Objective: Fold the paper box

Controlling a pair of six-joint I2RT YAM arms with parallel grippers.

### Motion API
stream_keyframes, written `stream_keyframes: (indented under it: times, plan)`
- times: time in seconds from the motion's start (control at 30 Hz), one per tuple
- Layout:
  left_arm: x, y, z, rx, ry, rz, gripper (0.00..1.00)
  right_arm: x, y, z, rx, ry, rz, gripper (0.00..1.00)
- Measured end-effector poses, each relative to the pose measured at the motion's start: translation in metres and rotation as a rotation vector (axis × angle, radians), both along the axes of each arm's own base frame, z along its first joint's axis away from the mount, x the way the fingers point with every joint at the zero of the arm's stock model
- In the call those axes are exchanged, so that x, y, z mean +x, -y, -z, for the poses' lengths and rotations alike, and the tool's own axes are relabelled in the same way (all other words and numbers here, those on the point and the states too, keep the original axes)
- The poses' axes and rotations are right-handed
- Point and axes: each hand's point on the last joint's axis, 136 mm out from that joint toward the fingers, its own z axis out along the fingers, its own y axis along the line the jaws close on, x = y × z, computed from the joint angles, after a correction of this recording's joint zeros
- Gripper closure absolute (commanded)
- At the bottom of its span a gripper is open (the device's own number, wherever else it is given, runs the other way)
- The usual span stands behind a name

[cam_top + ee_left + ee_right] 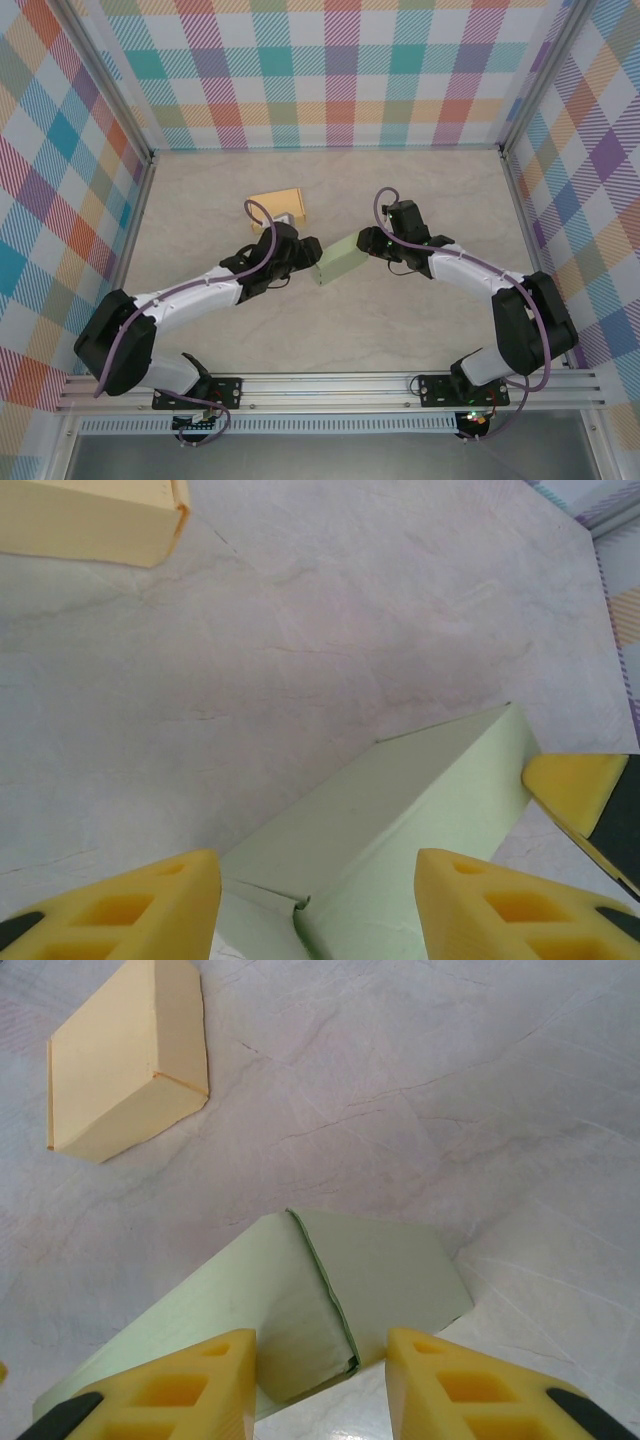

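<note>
My left end effector (pixel 303 262) and right end effector (pixel 372 241) are straddling opposite ends of the green paper box (pixel 338 262); can't tell if they're gripping.

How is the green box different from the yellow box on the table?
The green box is long; the yellow box looks shorter and flatter. The green box sits between the left gripper and the right gripper, one at each end; the yellow box lies apart, farther back. Only the yellow box rests on the table.

Pastel plaid walls (pixel 320 70) are enclosing three sides. A pale marbled tabletop (pixel 420 340) is lying evenly lit between them.
</note>
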Motion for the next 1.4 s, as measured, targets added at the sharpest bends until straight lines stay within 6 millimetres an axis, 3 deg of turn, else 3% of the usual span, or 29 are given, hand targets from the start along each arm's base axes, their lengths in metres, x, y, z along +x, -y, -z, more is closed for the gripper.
stream_keyframes:
  times: [0.2, 0.4, 0.63, 0.83, 1.03, 1.17, 1.4]
  plan:
    - [-0.009, 0.004, 0.024, 0.007, -0.069, 0.032, 0.58, 0.0, 0.0, 0.0, 0.0, -0.001, 0.0, 0.65]
    - [-0.01, 0.008, 0.022, -0.034, -0.058, 0.035, 0.71, 0.0, 0.0, 0.0, 0.001, 0.001, 0.0, 0.67]
    - [-0.013, 0.006, 0.023, -0.064, -0.024, 0.039, 0.75, -0.001, -0.002, 0.0, 0.004, 0.0, -0.006, 0.69]
    - [-0.018, 0.006, 0.025, -0.093, 0.009, 0.058, 0.63, -0.002, -0.003, 0.0, 0.008, -0.003, -0.009, 0.69]
    - [-0.024, 0.007, 0.024, -0.096, 0.011, 0.093, 0.61, -0.001, -0.005, 0.0, 0.016, -0.001, -0.015, 0.69]
    - [-0.029, 0.007, 0.024, -0.097, 0.001, 0.114, 0.51, 0.0, -0.006, 0.0, 0.017, -0.002, -0.016, 0.7]
    - [-0.039, 0.002, 0.018, -0.09, -0.008, 0.14, 0.47, 0.0, -0.006, 0.0, 0.017, -0.002, -0.016, 0.7]
